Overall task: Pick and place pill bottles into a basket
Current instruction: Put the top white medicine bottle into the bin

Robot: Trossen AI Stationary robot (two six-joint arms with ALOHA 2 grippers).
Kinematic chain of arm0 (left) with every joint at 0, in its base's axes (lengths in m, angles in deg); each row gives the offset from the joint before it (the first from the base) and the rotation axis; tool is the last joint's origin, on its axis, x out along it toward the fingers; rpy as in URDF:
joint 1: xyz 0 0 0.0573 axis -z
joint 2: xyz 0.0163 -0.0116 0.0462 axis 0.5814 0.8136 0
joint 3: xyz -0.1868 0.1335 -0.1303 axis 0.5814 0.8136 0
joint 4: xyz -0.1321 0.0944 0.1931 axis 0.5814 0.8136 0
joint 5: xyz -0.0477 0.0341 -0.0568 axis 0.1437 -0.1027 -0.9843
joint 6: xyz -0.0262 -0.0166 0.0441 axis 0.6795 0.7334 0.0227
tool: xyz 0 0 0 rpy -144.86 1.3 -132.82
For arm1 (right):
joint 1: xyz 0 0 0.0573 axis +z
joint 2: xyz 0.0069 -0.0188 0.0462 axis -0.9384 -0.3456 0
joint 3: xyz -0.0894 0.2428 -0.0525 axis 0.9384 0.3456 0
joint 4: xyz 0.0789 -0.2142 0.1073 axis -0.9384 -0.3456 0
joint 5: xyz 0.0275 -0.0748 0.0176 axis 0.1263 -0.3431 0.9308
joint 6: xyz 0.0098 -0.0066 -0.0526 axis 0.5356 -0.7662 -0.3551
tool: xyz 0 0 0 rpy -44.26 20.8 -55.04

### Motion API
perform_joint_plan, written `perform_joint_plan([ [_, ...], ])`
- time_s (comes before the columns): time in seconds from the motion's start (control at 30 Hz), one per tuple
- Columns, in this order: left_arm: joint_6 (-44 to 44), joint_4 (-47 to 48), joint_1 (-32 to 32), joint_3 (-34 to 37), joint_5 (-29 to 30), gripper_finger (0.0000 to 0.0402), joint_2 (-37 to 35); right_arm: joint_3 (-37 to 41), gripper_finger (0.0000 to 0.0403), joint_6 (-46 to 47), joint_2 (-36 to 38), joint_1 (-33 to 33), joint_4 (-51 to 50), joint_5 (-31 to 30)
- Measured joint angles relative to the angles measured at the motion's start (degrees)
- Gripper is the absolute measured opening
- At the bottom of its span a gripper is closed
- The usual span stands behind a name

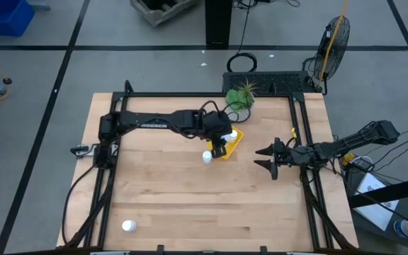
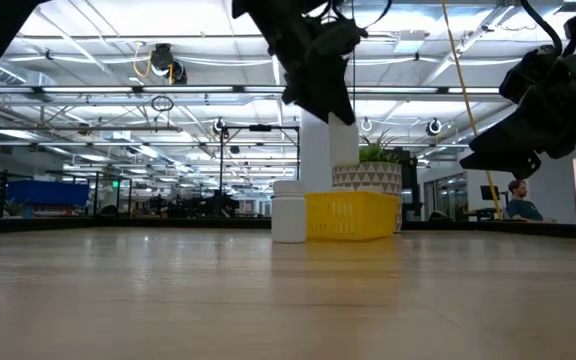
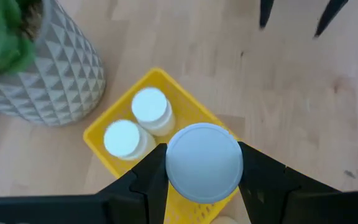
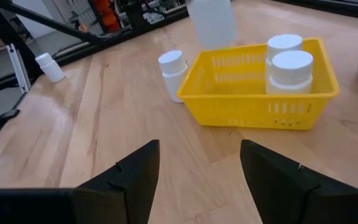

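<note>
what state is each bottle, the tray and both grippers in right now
left gripper: shut on a small white capped pill bottle, held above the tray
shallow yellow plastic tray: holds two upright white bottles
white bottle beside the tray: upright on the table
white bottle near the table's front corner: away from the tray
right gripper: open, empty

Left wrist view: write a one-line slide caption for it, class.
Left gripper holds a pill bottle above the yellow basket, where two bottles already stand beside the plant pot.
</note>
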Motion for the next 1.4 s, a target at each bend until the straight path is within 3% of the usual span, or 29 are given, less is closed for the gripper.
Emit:
perform_joint_plan([
  [0.8,-2.14,-6.82,0.25,0.04,-0.21,0.0162,10.35,0.00,0.0215,0.00,-0.17,-0.01,0.10,0.02],
  [1.4,-2.99,-11.00,-1.96,0.02,-1.49,0.0162,11.81,0.00,0.0215,0.00,-0.20,0.00,0.08,0.02],
])
